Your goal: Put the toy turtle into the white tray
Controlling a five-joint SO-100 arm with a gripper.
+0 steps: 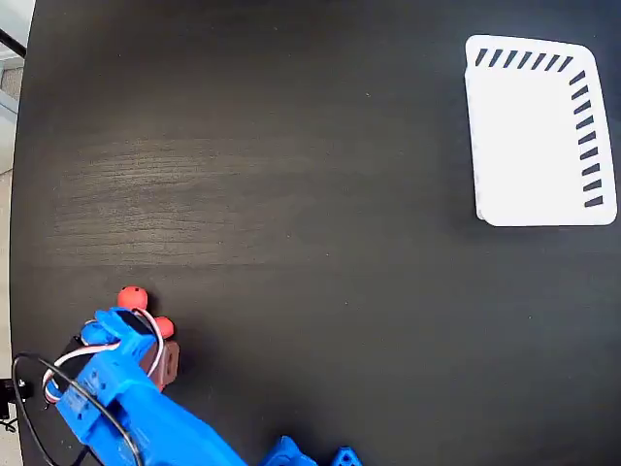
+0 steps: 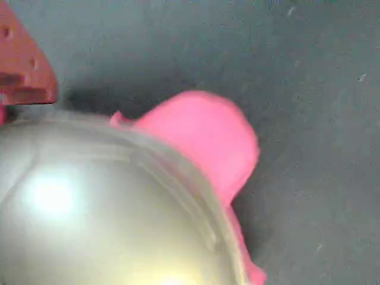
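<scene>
The toy turtle (image 1: 136, 303) sits at the worktop's (image 1: 291, 214) lower left in the fixed view, directly under the blue arm's fingers (image 1: 146, 340). Whether they pinch it I cannot tell. The white tray (image 1: 537, 141) lies well apart, upper right.

one toy turtle (image 2: 119, 202), one white tray (image 1: 539, 136), one blue arm (image 1: 136, 408)
</scene>
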